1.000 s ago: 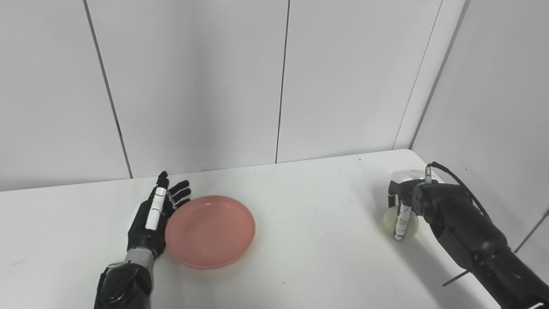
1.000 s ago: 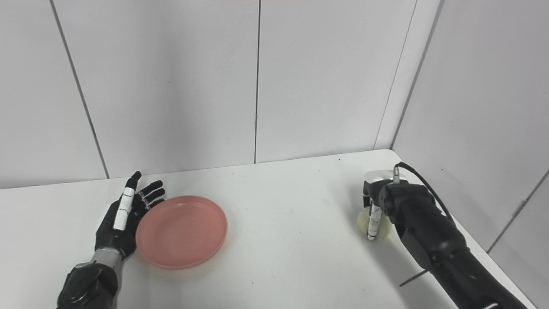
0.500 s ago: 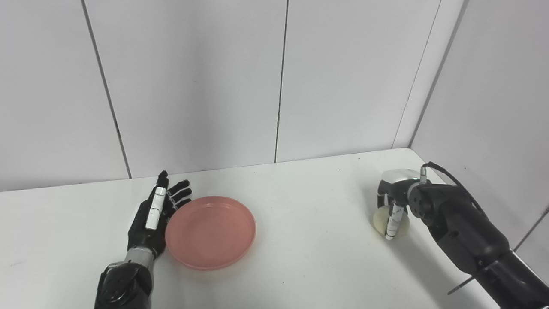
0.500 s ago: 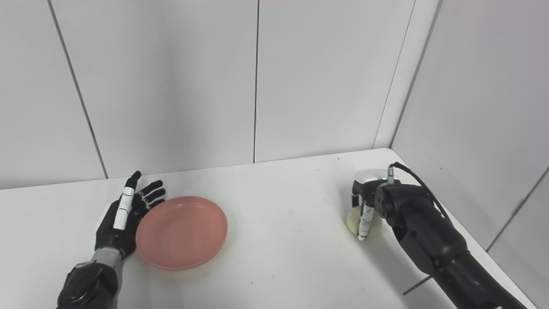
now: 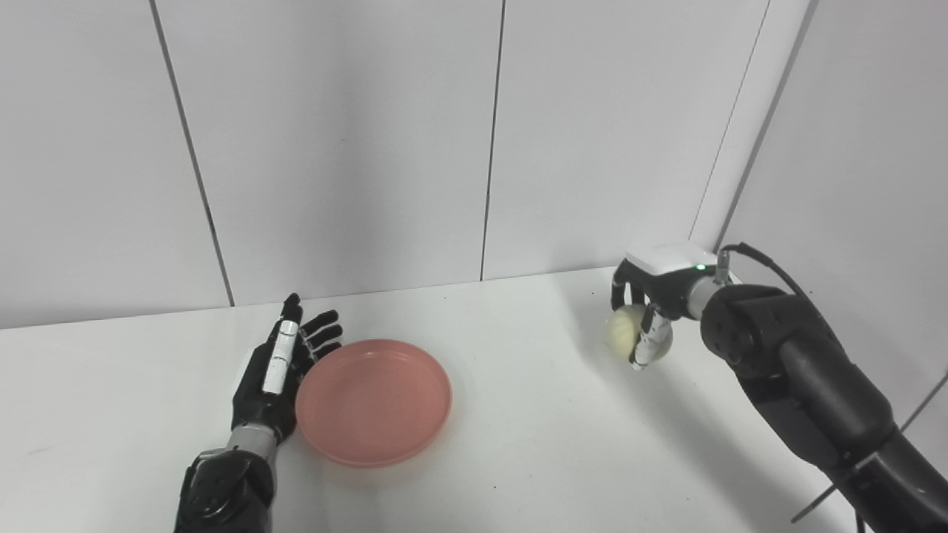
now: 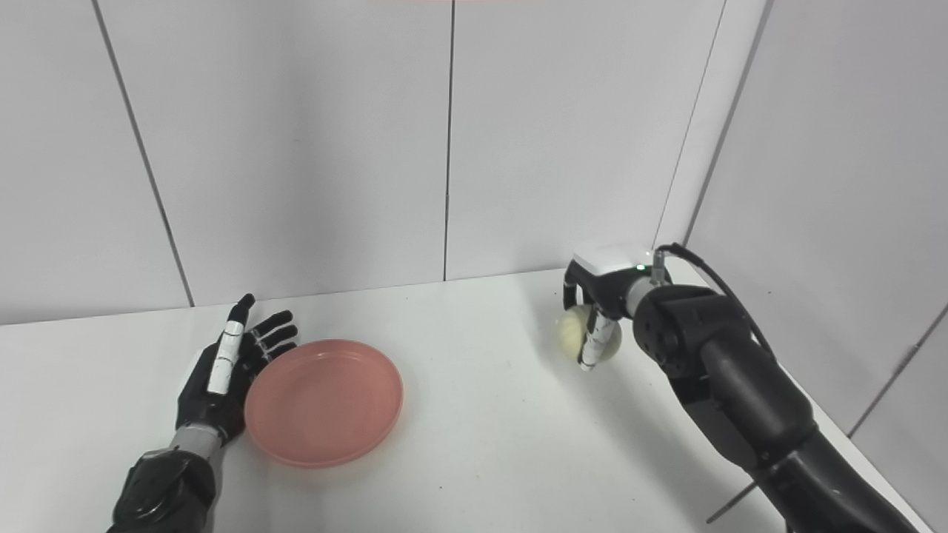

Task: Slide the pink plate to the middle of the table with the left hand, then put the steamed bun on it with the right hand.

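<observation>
The pink plate [image 5: 374, 400] lies flat on the white table [image 5: 533, 444], left of centre. My left hand [image 5: 278, 370] is open, palm toward the plate, resting against the plate's left rim; it also shows in the right eye view [image 6: 226, 374]. My right hand [image 5: 648, 311] is shut on the pale steamed bun [image 5: 623, 331] and holds it in the air above the right part of the table. The bun also shows in the right eye view [image 6: 574, 333], partly covered by the fingers.
White wall panels close off the back and the right side of the table. The table's back right corner lies behind my right hand. A thin black cable [image 5: 770, 266] runs along the right forearm.
My right hand has lifted the bun off the table and carried it up and to the left. The left hand and plate have stayed in place. The camera has shifted slightly.
</observation>
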